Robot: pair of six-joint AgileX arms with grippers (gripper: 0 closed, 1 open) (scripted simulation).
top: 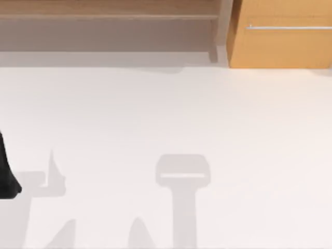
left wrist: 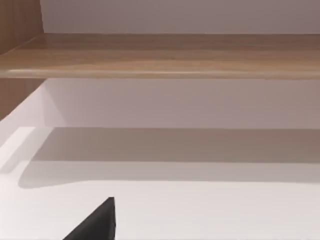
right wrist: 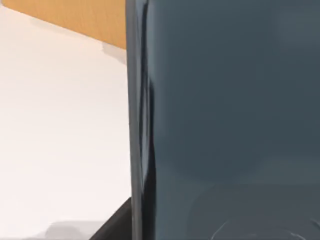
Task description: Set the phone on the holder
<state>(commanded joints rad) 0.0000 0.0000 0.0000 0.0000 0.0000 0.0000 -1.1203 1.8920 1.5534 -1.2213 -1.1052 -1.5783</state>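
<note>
Phone (right wrist: 230, 115), right wrist view: a flat, glossy dark blue-grey slab standing on end very close to the lens, its thin lighter rim running down one long edge. It hangs clear of the white counter (right wrist: 60, 130), with an orange-brown cabinet (right wrist: 75, 20) beyond. Its closeness to this camera suggests the right gripper carries it; only one dark fingertip can be made out, at the lower left against the phone's long edge, so whether the fingers pinch the phone cannot be told.

Handling, as judged: the slab looks stiff and light, but its polished faces are likely slippery and the glass fragile. Hold is best taken across the two long edges near mid-length, with modest pressure, keeping the faces free so that the lower edge can seat on the holder.

Top view: shadows on the counter (top: 166, 114) include one shaped like a broad head on a stem; a wooden shelf (top: 104, 15) and the cabinet (top: 280, 36) stand at the far side. The left arm (top: 6, 176) sits parked at the left edge; a dark tip of the left gripper (left wrist: 97, 222) enters the left wrist view, its spread undeterminable.
</note>
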